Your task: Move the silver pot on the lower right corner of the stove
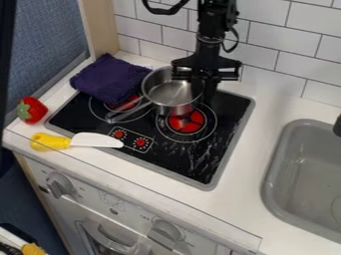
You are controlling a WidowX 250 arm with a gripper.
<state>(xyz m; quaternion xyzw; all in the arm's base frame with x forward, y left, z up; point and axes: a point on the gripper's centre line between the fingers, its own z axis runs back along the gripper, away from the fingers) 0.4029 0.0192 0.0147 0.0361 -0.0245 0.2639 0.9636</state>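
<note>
"Where's my gripper (204,94) on your feed?"

"Toward the top, coming down from the upper edge. I've got it at the right side of the silver pot (166,94), but I can't tell from here how wide or narrow it stands, or whether it has hold of anything."

"And the pot itself?"

"Upright on the back part of the stove (226,114), well apart from the lower right corner. Its handle (126,112) points down and left, and I see a red burner (190,123) just below its rim."

"What else am I working around?"

"A purple cloth (110,79) sits over the stove's upper left corner and onto the counter (256,144). A toy strawberry (30,110) is near the counter's left edge. My toy knife (93,140), yellow handle to the left, lies with its white blade over the stove's front left edge."

"And to the right?"

"A gray sink (269,187), set into the counter."
</note>
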